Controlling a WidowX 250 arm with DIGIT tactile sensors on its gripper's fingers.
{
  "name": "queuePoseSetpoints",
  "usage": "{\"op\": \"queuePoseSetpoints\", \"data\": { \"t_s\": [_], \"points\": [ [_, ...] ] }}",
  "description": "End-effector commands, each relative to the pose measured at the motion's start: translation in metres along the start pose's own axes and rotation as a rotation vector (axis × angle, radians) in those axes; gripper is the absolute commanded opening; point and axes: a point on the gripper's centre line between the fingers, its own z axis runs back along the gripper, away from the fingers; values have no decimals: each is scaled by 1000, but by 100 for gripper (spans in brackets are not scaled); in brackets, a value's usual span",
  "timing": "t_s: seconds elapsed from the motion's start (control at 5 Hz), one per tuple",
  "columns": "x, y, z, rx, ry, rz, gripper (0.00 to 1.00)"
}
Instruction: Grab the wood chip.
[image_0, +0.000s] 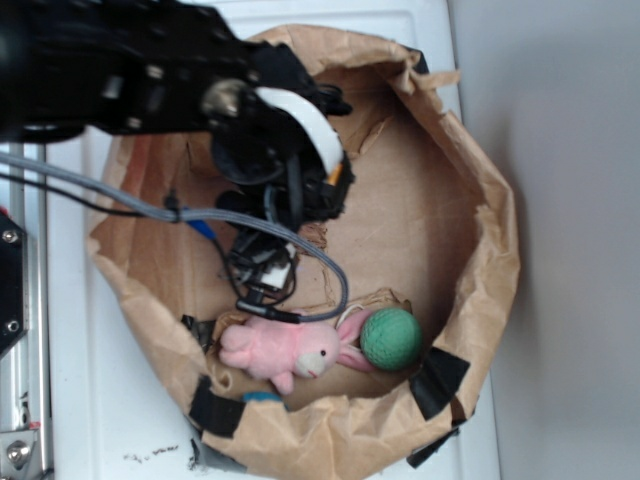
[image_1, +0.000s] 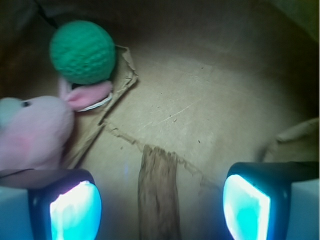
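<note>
While the robot arm reaches down into a wide, shallow brown paper bag (image_0: 470, 180) standing on a white surface (image_0: 120, 420), its tool (image_1: 160, 202) hangs with both fingers spread wide and nothing held between them. Seen from the wrist camera, the wood chip (image_1: 159, 192), a long, rough brown strip with a jagged far end, lies flat on the bag floor in the gap between the two glowing finger pads (image_1: 75, 210), somewhat nearer the pad on the picture's left; whether the pads touch the floor cannot be told. Beyond the wood chip's far end and off to the picture's left lies a pink plush rabbit (image_1: 32, 132), and farther still from the wood chip sits a green knitted ball (image_1: 82, 50) touching the rabbit's ear. From the outside view the arm covers most of the wood chip, so only its far end can be seen there. The step in hand appears to be the final approach, with the tool lined up over the wood chip. The next move likely calls for lowering a little, then closing the fingers across its narrow width, without catching the torn paper edge just beside it.
</note>
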Motion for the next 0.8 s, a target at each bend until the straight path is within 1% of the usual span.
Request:
{"op": "queuePoseSetpoints", "data": {
  "t_s": [0.0, 0.4, 0.6],
  "points": [
    [2, -14, -7, 55, -49, -79, 100],
    [-19, -32, -1, 55, -56, -95, 100],
    [-24, -35, 0, 59, -50, -79, 82]
  ]
}}
